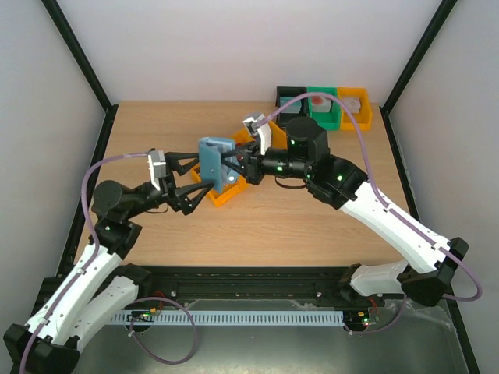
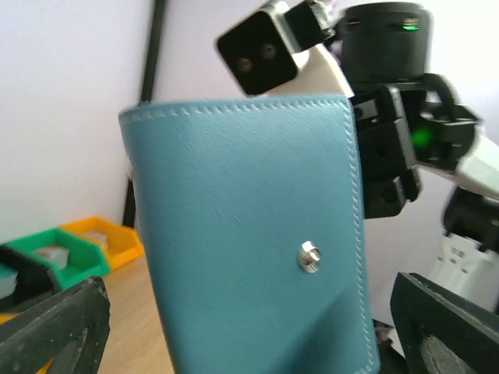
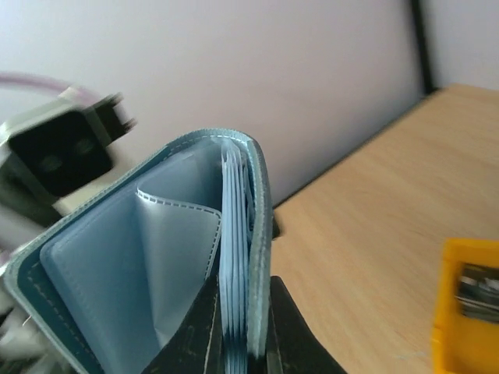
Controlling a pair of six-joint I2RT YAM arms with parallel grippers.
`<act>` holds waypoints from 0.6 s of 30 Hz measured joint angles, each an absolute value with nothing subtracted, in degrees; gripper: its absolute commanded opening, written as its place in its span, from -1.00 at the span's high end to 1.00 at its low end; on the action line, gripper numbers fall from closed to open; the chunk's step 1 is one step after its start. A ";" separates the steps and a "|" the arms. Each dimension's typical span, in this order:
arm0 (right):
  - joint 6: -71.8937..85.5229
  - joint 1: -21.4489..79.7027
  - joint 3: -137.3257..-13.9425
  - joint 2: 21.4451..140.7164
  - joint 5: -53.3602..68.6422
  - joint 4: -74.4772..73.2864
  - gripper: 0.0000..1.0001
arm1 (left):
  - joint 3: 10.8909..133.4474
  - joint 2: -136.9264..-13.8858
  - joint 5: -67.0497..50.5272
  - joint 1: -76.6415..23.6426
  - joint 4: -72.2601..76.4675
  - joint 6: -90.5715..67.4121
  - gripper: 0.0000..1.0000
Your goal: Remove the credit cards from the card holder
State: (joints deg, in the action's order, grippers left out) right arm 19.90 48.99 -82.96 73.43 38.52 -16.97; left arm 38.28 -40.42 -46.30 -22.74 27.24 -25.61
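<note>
1. Card holder (image 1: 216,162), teal leather with stitched edges, held upright in the air at the centre of the top view, above an orange bin (image 1: 226,192) on the desk (image 1: 312,226).
2. Right tool (image 1: 231,167) closed on the card holder, reaching in from the right of the top view. In the right wrist view, at the lower middle of the frame, the same tool (image 3: 243,331) with dark fingers (image 3: 290,327) pinching the stack of pale plastic pockets (image 3: 234,257) together with the outer cover.
3. Holder gaping open toward the left of that frame, with clear inner sleeves showing. Credit cards not to be made out among the pockets; cannot tell where they sit.
4. Left tool (image 1: 201,185) open, just left of the holder in the top view. In the left wrist view, black fingers (image 2: 54,327) standing wide at the lower corners, apart from the cover on both sides.
5. Outer face of the holder filling the middle of the left wrist frame, with a metal snap stud (image 2: 310,257) right of centre.
6. Row of bins (image 1: 323,105), black, green and orange, at the upper right of the top view, along the far edge of the desk.
</note>
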 measured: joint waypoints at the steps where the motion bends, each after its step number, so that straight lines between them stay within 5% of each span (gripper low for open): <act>1: 21.10 49.06 -82.94 73.54 35.46 -17.50 0.97 | 37.50 -40.16 -44.07 -22.74 26.83 -25.30 -0.99; 7: 30.85 52.42 -87.59 79.44 8.47 -26.87 0.97 | 33.74 -39.66 -33.95 -21.26 22.15 -22.33 -0.99; 13: 34.24 59.00 -95.20 89.82 -5.19 -36.23 0.97 | 32.93 -40.12 -28.99 -20.60 20.53 -19.64 -0.90; 18: 34.52 59.99 -94.70 90.43 -3.05 -36.51 0.97 | 30.33 -40.56 -27.75 -20.71 20.10 -20.53 -0.11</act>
State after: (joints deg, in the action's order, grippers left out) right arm 34.52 59.99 -94.70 90.43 -3.05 -36.51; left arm 30.33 -40.56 -27.75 -20.71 20.10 -20.53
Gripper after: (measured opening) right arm 0.062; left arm 0.768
